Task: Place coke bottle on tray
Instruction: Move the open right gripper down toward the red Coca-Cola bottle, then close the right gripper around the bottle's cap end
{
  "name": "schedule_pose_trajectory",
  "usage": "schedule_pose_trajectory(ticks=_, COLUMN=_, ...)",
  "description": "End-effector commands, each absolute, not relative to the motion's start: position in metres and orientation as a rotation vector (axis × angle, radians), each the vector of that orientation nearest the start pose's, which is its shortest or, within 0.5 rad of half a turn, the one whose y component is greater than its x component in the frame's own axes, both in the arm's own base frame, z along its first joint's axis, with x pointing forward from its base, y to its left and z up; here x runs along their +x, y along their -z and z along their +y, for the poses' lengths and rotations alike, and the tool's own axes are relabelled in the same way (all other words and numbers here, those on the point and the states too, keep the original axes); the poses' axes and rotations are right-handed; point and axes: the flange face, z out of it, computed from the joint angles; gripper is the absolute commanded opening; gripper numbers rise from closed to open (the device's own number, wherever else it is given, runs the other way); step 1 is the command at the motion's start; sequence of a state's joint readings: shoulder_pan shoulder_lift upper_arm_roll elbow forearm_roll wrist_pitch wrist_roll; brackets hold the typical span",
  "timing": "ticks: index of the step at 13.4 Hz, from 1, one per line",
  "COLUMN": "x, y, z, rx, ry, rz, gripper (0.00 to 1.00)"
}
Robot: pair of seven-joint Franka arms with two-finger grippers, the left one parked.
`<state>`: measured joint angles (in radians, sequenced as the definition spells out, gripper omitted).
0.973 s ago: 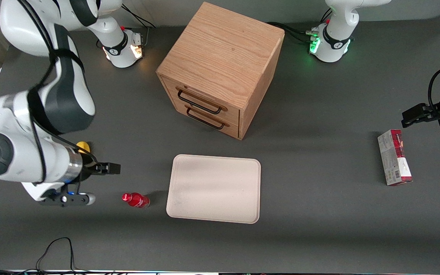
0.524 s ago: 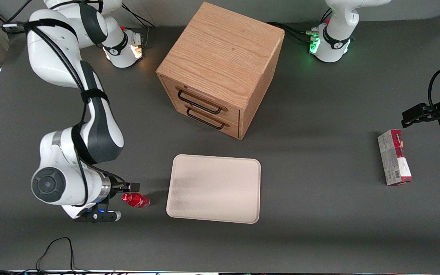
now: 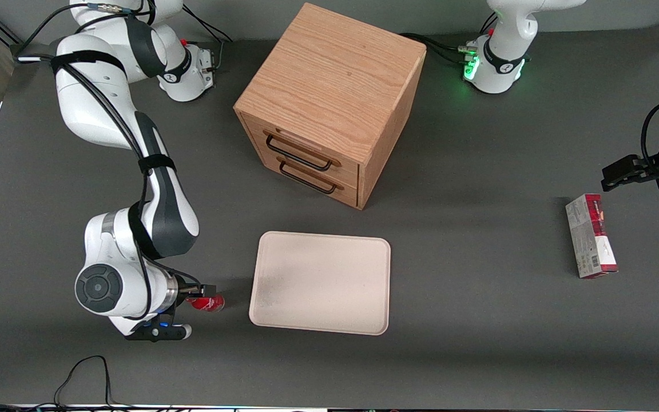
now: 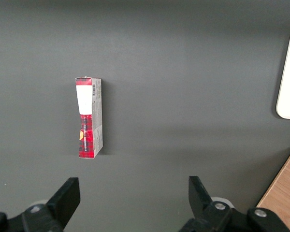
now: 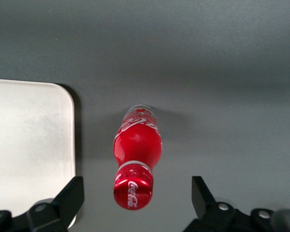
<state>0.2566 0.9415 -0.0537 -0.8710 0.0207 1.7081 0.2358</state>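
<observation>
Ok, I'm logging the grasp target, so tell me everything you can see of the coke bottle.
The coke bottle is small, glossy red plastic by its look, with a red cap bearing white Coca-Cola script, a white band at the neck and a clear base. It stands upright on the dark table, beside the tray but apart from it. The end effector hangs over it, fingers open either side of the cap; nothing visibly touches it.

Front view: the gripper covers the cap end of the bottle; it perhaps hovers above, contact not discernible. Wrist view: tray cropped.
</observation>
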Motion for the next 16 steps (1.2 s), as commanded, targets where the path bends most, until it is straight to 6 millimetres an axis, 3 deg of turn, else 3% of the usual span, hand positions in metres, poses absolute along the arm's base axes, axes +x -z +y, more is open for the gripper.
schedule_pose_trajectory(ticks=1, x=0.757, y=-0.330, z=0.176, rx=-3.199, ry=-0.120, rz=0.031, gripper=0.97)
schedule_pose_trajectory(ticks=2, x=0.757, y=-0.330, z=0.176, rx=-3.199, ry=-0.117, rz=0.031, gripper=0.94)
schedule_pose_trajectory(ticks=3, x=0.757, y=-0.330, z=0.176, rx=-3.199, ry=-0.119, rz=0.041, gripper=0.69)
schedule_pose_trajectory(ticks=4, x=0.757, y=-0.331, z=0.177, rx=-3.197, ry=-0.117, rz=0.057, gripper=0.20)
schedule_pose_trajectory(ticks=5, x=0.756, y=-0.330, z=0.178, rx=-3.195, ry=-0.125, rz=0.080, gripper=0.00)
schedule_pose_trajectory(ticks=13, x=0.754, y=-0.333, z=0.176, rx=-3.198, ry=-0.145, rz=0.103, gripper=0.00)
schedule_pose_trajectory(ticks=16, x=0.743, y=-0.340, z=0.174, rx=-3.207, ry=-0.266, rz=0.102, gripper=0.00)
